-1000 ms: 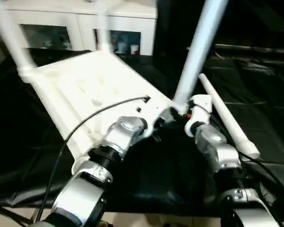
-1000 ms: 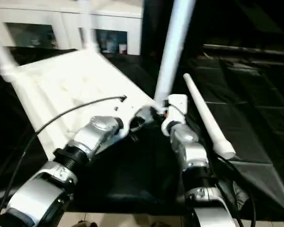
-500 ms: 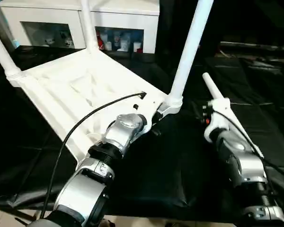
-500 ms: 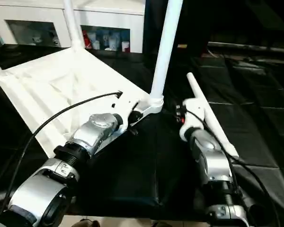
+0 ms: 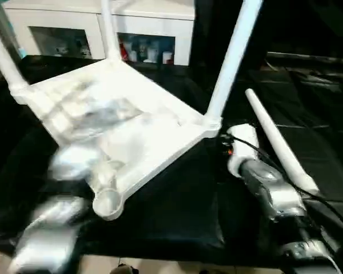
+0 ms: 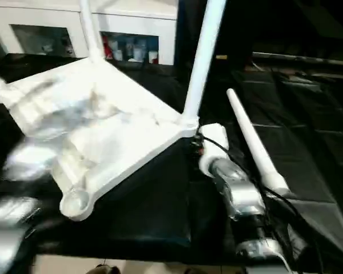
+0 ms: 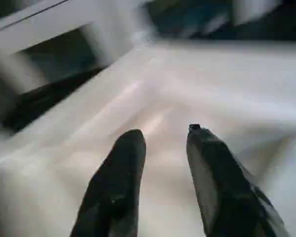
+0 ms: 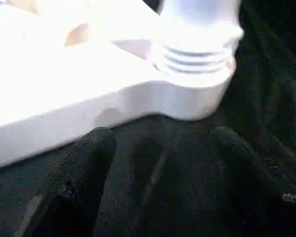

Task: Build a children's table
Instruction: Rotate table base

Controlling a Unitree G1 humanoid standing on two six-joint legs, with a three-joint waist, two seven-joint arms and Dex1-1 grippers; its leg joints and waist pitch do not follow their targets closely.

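Observation:
The white tabletop (image 5: 137, 134) lies upside down on black cloth. Three white legs stand in its corner sockets: one at the right corner (image 5: 231, 57), one at the back (image 5: 107, 28), one at the far left (image 5: 3, 57). The near-left socket (image 5: 107, 202) is empty. A loose leg (image 5: 277, 145) lies on the cloth to the right. My right gripper (image 8: 164, 136) is open, just beside the right corner socket (image 8: 197, 64), touching nothing. My left gripper (image 7: 164, 134) hovers open over the ribbed underside, nothing between its fingers. The left forearm (image 5: 68, 162) is a blur over the tabletop's near-left part.
A white cabinet (image 5: 148, 20) with glass doors and small bottles stands behind the work. The black cloth (image 5: 177, 211) covers the work surface up to its front edge. A black cable runs along my right forearm (image 5: 268, 191).
My left gripper has opened, left the right corner and swung back to the left over the tabletop. My right gripper pulled away from that corner, then came back close to it, still open.

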